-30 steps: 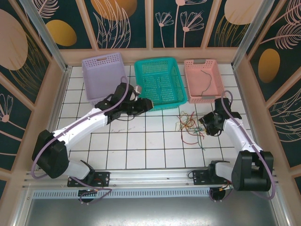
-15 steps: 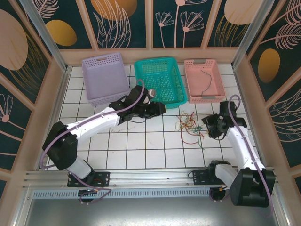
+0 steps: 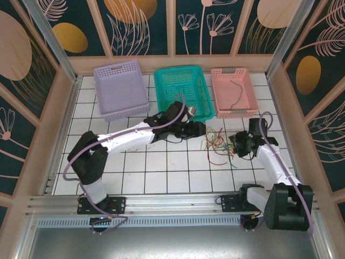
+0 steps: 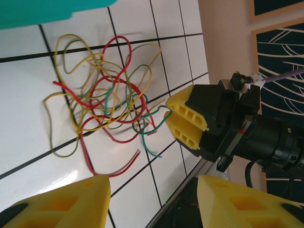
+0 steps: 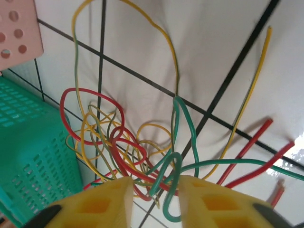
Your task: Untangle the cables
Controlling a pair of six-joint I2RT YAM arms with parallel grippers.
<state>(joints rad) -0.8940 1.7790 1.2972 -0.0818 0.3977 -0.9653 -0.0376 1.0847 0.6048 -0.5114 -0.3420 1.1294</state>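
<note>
The cables (image 3: 216, 144) lie in a loose tangle of red, yellow, green and olive wires on the white tiles in front of the teal basket. The left wrist view shows the tangle (image 4: 104, 102) ahead. My left gripper (image 3: 202, 129) hovers at its left edge, open, with nothing between the fingers (image 4: 71, 202). My right gripper (image 3: 233, 144) is at the tangle's right edge. Its jaws have narrowed around a green cable loop (image 5: 173, 175), with a gap on either side. One dark cable (image 3: 236, 94) lies in the pink basket.
Three baskets stand in a row at the back: lilac (image 3: 121, 89), teal (image 3: 183, 94) and pink (image 3: 218, 89). The teal basket's wall (image 5: 28, 156) is close behind the tangle. Both arms reach inward, and the two grippers are near each other across the tangle.
My left arm has stretched right to the tangle and its jaws have widened. The right gripper has stayed at the tangle's edge and its jaws have narrowed around the green loop.
</note>
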